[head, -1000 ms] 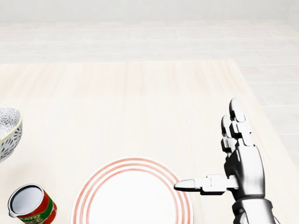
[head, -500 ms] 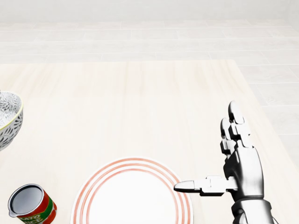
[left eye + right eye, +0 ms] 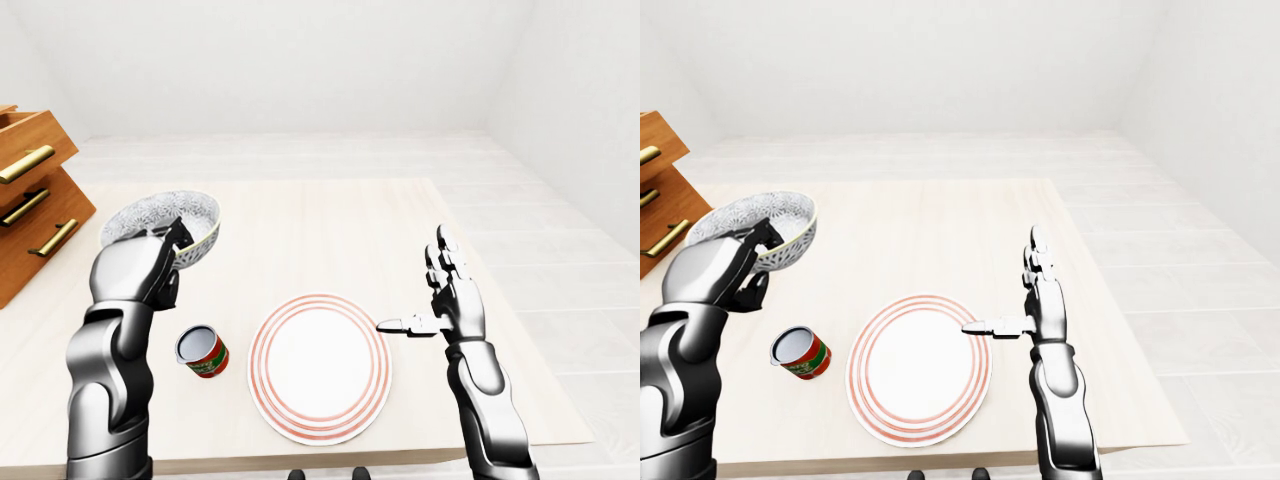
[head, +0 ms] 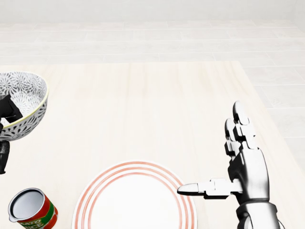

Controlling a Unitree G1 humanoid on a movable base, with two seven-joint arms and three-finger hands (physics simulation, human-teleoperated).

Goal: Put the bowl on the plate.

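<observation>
One bowl (image 3: 165, 222), patterned and stiff, looks like ceramic: brittle and slick. You have it in your left hand (image 3: 138, 275) at the left-eye view's middle left, fingers clamped over its near rim, raised and tilted above the table (image 3: 300, 215). Your right hand (image 3: 447, 305) hangs spread and empty just right of the plate (image 3: 320, 366). Keep the rim pinch firm; lower gently.

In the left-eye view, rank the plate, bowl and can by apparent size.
1. plate, clearly largest.
2. bowl, held up by the left hand, so perhaps nearer the camera.
3. can, smallest.
</observation>
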